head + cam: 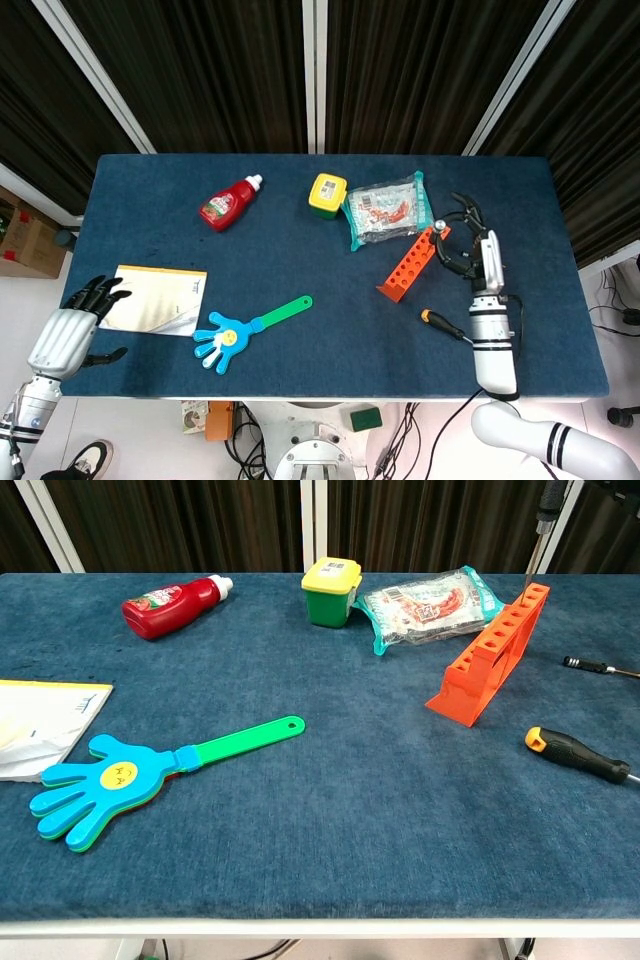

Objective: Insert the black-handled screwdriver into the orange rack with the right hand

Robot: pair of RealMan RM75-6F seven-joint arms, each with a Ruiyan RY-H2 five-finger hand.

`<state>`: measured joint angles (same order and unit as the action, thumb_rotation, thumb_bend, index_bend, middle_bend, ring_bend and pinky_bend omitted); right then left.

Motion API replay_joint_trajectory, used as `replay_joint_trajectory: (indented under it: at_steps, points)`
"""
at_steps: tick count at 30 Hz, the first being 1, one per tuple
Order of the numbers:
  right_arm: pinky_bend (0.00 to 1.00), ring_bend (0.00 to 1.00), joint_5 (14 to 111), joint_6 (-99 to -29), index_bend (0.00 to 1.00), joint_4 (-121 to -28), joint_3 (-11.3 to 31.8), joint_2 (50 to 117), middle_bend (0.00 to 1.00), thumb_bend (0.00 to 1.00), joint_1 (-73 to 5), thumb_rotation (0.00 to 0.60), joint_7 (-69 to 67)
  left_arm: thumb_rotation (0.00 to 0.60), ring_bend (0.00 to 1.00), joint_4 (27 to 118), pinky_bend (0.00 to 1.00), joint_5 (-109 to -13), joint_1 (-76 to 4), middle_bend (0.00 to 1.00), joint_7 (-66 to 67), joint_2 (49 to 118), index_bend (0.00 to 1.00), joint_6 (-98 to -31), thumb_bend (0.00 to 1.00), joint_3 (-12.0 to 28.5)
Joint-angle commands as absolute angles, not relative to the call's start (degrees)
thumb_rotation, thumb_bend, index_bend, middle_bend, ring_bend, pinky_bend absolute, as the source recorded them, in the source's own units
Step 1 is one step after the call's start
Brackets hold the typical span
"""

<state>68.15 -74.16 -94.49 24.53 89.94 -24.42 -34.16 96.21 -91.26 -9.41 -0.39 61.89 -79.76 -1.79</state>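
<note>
The right hand [470, 245] hangs above the far end of the orange rack [413, 262], its fingers curled around a black-handled screwdriver [549, 505] held upright, tip down, over the rack's top holes. The left hand [72, 330] rests off the table's near-left corner, fingers spread and holding nothing — beside a notepad [155, 299]. Nearer the front edge lies a second screwdriver [577, 754] with an orange collar.

Right hand [468, 240] aloft, fingers curled.
</note>
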Motion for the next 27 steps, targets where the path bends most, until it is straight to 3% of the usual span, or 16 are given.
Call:
replay_joint_trajectory:
  at_steps: [1,27]
  points:
    - [0.00,0.00,67.7,-73.8,0.73,-94.0,24.7,90.0,0.13,0.42,-24.5,0.600,-34.3,0.600,0.04,96.2,0.23,-91.3,-9.4,0.11,-0.3,61.9,0.22,-79.8,0.01,-1.8]
    - [0.00,0.00,65.6,-69.1,0.74,-88.1,24.4,91.7,0.12,0.42,-24.8,0.600,-37.0,0.600,0.04,96.0,0.23,-91.4,-9.2,0.11,-0.3,62.0,0.22,-80.5,0.02,-1.7]
